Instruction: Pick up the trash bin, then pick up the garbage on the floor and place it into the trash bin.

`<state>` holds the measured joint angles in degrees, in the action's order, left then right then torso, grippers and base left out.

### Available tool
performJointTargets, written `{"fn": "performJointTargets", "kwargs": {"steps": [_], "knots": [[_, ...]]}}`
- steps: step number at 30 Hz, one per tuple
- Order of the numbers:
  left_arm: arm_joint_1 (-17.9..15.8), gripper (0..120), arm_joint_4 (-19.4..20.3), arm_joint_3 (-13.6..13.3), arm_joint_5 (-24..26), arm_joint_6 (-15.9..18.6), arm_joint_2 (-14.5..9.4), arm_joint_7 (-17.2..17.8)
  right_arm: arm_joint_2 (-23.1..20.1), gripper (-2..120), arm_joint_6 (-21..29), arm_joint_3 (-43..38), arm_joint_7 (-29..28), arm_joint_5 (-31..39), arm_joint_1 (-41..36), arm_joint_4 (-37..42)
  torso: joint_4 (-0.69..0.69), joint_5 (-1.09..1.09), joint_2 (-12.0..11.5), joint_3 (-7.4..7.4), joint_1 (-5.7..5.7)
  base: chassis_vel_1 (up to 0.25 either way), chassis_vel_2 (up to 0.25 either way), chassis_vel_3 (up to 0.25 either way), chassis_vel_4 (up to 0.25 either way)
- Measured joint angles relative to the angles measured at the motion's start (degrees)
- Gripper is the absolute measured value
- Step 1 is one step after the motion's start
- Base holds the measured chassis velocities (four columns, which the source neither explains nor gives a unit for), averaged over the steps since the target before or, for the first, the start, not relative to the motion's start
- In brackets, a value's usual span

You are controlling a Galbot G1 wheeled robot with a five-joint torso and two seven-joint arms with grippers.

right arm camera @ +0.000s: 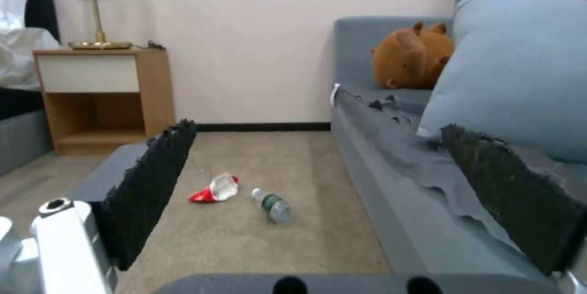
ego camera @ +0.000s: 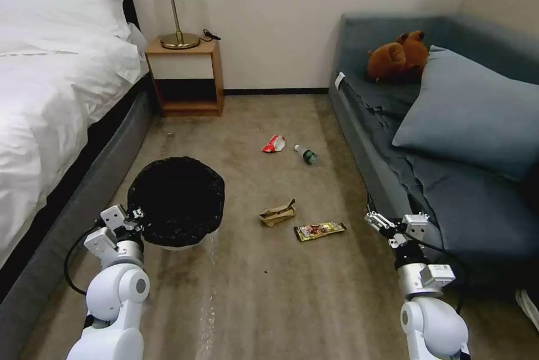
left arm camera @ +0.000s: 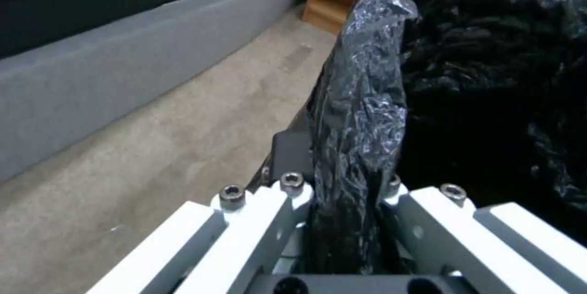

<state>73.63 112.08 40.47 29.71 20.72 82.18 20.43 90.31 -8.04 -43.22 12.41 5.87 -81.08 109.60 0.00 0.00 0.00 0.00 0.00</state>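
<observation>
The trash bin (ego camera: pixel 177 203), white with a crinkly black bag, is held up off the carpet beside the bed. My left gripper (ego camera: pixel 135 217) is at the near left side of its rim. In the left wrist view the left gripper (left arm camera: pixel 342 161) is shut on the bag-covered rim (left arm camera: pixel 361 101). The garbage lies on the floor ahead: a red-white wrapper (ego camera: pixel 273 144), a small bottle (ego camera: pixel 306 154), a crumpled brown paper bag (ego camera: pixel 277 213) and a yellow-dark snack packet (ego camera: pixel 319 230). My right gripper (ego camera: pixel 387 222) hangs open by the sofa's edge, holding nothing. Its wrist view looks past the open gripper (right arm camera: pixel 318 147) at the wrapper (right arm camera: pixel 215 189) and bottle (right arm camera: pixel 272 204).
A bed (ego camera: pixel 50 96) runs along the left and a grey sofa (ego camera: pixel 449 191) along the right, with a pillow (ego camera: pixel 471 113) and a brown plush toy (ego camera: pixel 398 57). A wooden nightstand (ego camera: pixel 185 76) with a lamp stands at the back wall. Open carpet lies between them.
</observation>
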Motion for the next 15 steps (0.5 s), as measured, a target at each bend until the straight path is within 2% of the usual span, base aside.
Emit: {"fn": "performJointTargets", "kwargs": {"steps": [15], "knots": [[0.59, 4, 0.17, 0.29, -0.01, -0.13, -0.07, -0.25, 0.35, 100, -0.25, 0.44, 0.05, -0.81, -0.28, -0.04, 0.0, 0.0, 0.0, 0.0, 0.0, -0.092, 0.081, 0.087, -0.088]]}}
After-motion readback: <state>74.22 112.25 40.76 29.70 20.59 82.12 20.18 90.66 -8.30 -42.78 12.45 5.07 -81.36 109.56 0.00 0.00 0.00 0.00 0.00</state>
